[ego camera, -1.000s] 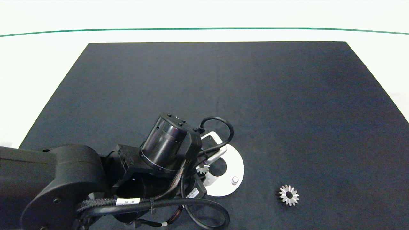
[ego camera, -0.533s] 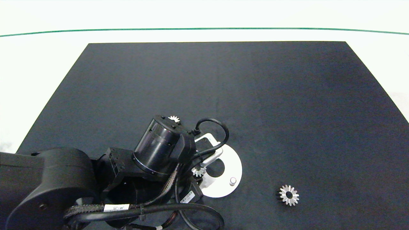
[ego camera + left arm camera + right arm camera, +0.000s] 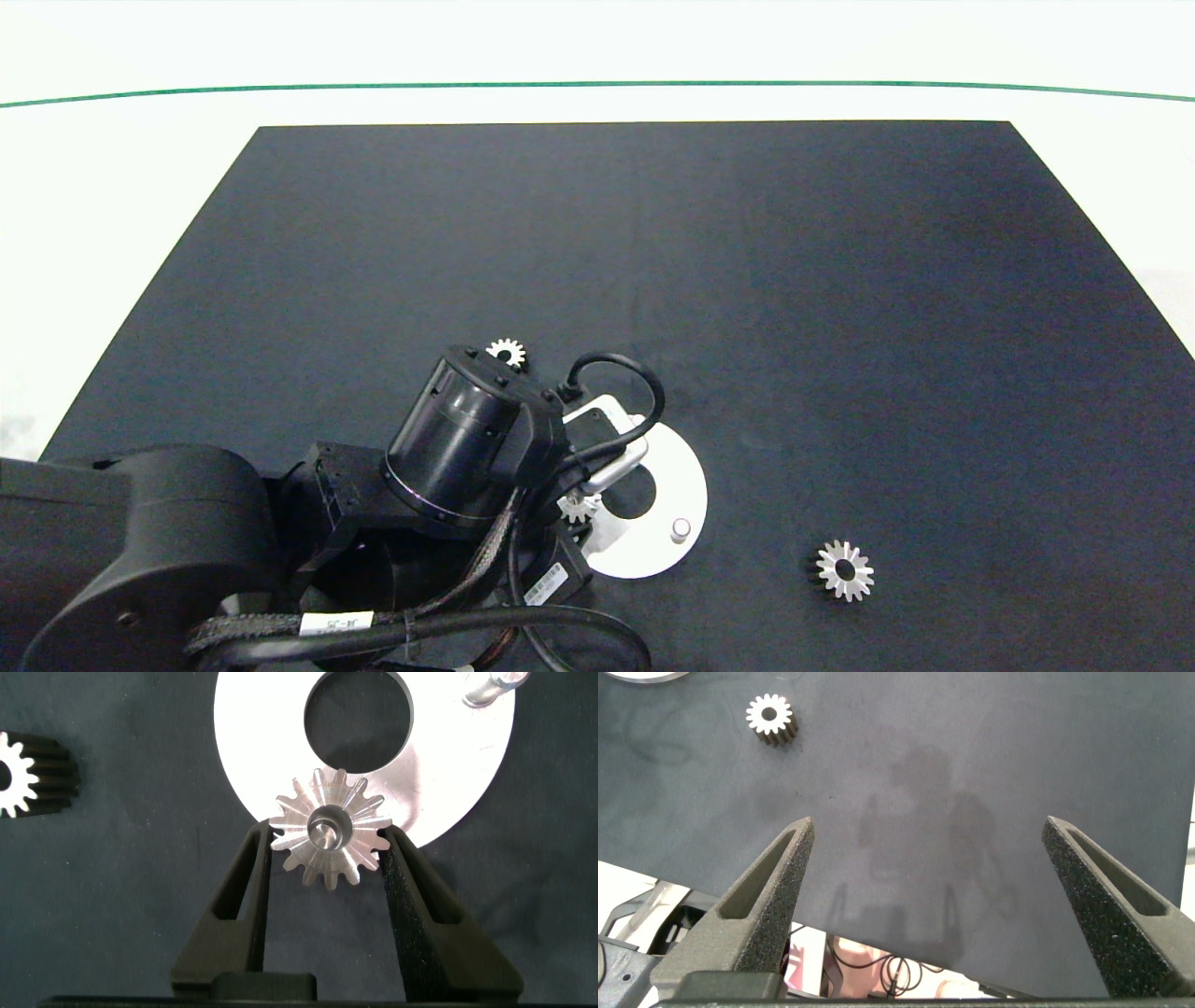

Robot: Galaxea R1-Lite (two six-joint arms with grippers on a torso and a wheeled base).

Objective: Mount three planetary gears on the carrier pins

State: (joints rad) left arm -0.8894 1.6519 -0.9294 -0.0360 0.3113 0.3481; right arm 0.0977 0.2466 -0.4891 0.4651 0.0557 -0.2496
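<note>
The left arm (image 3: 280,532) is filling the lower left of the head view and is covering the left part of the white disc (image 3: 677,485), so only one carrier pin (image 3: 681,529) is standing in plain sight there, at the disc's lower right; a third pin is not showing in any view. The left gripper (image 3: 329,845) is itself hidden under the wrist in the head view, where only a sliver of the held gear (image 3: 578,509) is peeking out at the disc's left edge. The left wrist view is showing it fully: the two dark fingers (image 3: 250,873) are pressing against opposite sides of this planetary gear (image 3: 329,840), and a pin tip (image 3: 327,821) is sitting inside the gear's centre hole, just below the disc's large hole. Another pin (image 3: 486,686) is being cut off at that frame's upper right. A second gear (image 3: 507,353) is lying on the black mat (image 3: 747,280) just above the wrist, half hidden behind it, and is appearing at the left edge of the left wrist view (image 3: 23,773). The third gear (image 3: 845,569) is lying well apart, lower right of the disc. The right gripper (image 3: 924,905) is hanging over bare mat with its fingers spread wide, that gear (image 3: 770,715) lying at its frame's upper left.
</note>
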